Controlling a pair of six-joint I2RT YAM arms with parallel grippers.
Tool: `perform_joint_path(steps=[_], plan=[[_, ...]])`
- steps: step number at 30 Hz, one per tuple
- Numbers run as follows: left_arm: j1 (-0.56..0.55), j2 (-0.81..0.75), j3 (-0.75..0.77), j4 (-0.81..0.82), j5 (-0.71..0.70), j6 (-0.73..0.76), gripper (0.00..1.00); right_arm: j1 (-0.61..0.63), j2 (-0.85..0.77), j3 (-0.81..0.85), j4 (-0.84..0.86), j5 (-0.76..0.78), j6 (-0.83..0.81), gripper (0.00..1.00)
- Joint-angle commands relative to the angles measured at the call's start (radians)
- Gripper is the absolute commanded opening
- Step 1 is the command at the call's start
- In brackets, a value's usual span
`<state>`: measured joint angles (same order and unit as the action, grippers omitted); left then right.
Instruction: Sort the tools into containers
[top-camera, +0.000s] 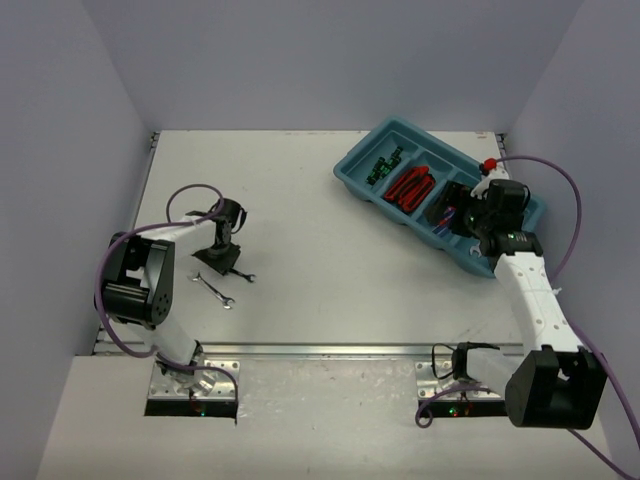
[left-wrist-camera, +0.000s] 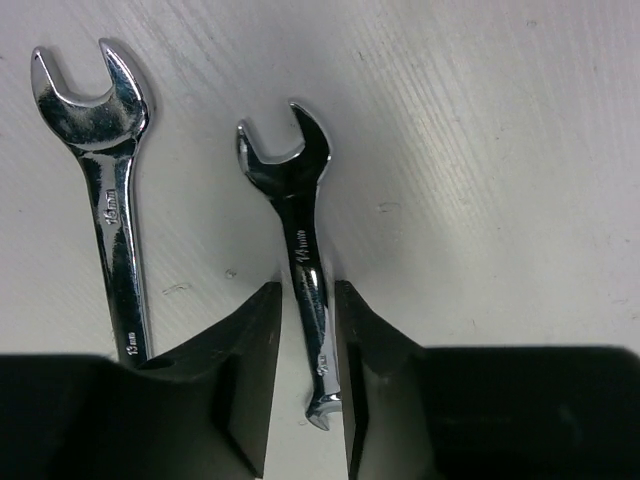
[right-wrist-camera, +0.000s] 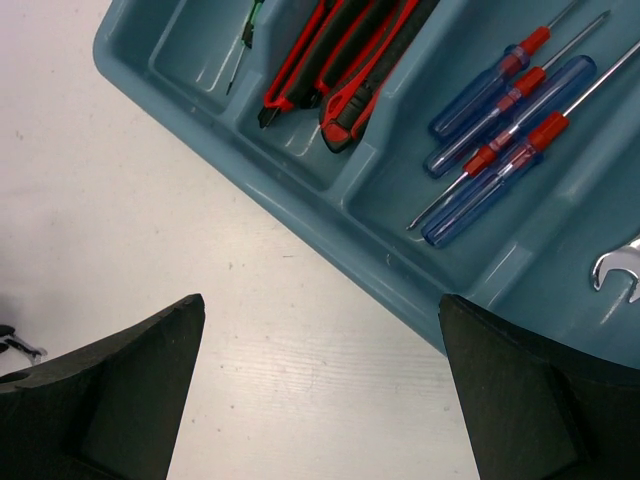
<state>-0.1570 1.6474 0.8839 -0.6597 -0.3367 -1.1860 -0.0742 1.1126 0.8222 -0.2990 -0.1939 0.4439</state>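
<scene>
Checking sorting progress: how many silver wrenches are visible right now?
3 wrenches. One lies on the table inside the left end effector, another beside it; a third shows in the tray's end compartment, where the right arm may hide others.

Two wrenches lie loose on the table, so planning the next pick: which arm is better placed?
Left. The left gripper straddles the shaft of the smaller wrench, while the right gripper hangs open over the tray edge across the table.

Teal tray, red-and-black knives, blue screwdrivers (red collars), shiny silver wrenches, white table.
</scene>
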Motion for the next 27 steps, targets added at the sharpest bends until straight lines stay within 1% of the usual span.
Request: perform_joint_path(steps=[1, 2, 3, 4, 5, 6, 7, 8, 9, 12, 14, 16, 17, 18, 21, 24, 26, 27], plan=[[0.01, 0.058, -0.055, 0.076, 0.036, -0.005, 0.2, 0.001, -0.045, -0.019, 0.09, -0.049, -0.012, 0.99], [0.01, 0.062, -0.058, 0.096, 0.047, 0.002, 0.13, 0.001, -0.046, -0.02, 0.097, -0.083, -0.012, 0.99], [0.01, 0.063, -0.063, 0.11, 0.061, 0.01, 0.09, 0.001, -0.046, -0.024, 0.107, -0.112, -0.009, 0.99], [0.01, 0.066, -0.076, 0.13, 0.09, 0.026, 0.03, 0.001, -0.042, -0.03, 0.133, -0.178, -0.007, 0.99], [0.01, 0.066, -0.083, 0.144, 0.093, 0.028, 0.0, 0.002, -0.036, -0.031, 0.135, -0.231, -0.007, 0.99], [0.009, 0.062, -0.094, 0.174, 0.12, 0.039, 0.0, 0.006, -0.023, -0.034, 0.165, -0.351, 0.0, 0.99], [0.008, 0.056, -0.105, 0.201, 0.146, 0.049, 0.0, 0.012, -0.009, -0.035, 0.193, -0.438, 0.007, 0.99], [0.008, 0.045, -0.12, 0.221, 0.162, 0.056, 0.0, 0.028, 0.007, -0.028, 0.203, -0.464, 0.009, 0.99], [0.006, 0.028, -0.144, 0.245, 0.178, 0.065, 0.0, 0.051, 0.025, -0.016, 0.205, -0.538, 0.005, 0.99], [-0.007, -0.037, -0.189, 0.306, 0.2, 0.105, 0.0, 0.126, 0.056, 0.007, 0.212, -0.61, -0.008, 0.99], [-0.033, -0.135, -0.238, 0.409, 0.218, 0.14, 0.0, 0.224, 0.07, 0.005, 0.239, -0.648, -0.001, 0.99], [-0.063, -0.201, -0.287, 0.477, 0.241, 0.161, 0.0, 0.312, 0.089, -0.001, 0.265, -0.623, 0.014, 0.99], [-0.074, -0.216, -0.295, 0.489, 0.242, 0.16, 0.0, 0.37, 0.096, -0.018, 0.29, -0.569, 0.044, 0.99], [-0.09, -0.231, -0.298, 0.498, 0.24, 0.16, 0.0, 0.4, 0.105, -0.033, 0.328, -0.534, 0.071, 0.99], [-0.176, -0.28, -0.301, 0.551, 0.241, 0.16, 0.0, 0.501, 0.159, -0.124, 0.469, -0.466, 0.151, 0.95], [-0.259, -0.306, -0.291, 0.604, 0.26, 0.153, 0.0, 0.629, 0.229, -0.142, 0.561, -0.385, 0.162, 0.9], [-0.308, -0.322, -0.287, 0.643, 0.277, 0.144, 0.0, 0.668, 0.267, -0.137, 0.59, -0.343, 0.162, 0.85], [-0.312, -0.324, -0.283, 0.647, 0.286, 0.141, 0.0, 0.679, 0.283, -0.137, 0.608, -0.341, 0.161, 0.84]])
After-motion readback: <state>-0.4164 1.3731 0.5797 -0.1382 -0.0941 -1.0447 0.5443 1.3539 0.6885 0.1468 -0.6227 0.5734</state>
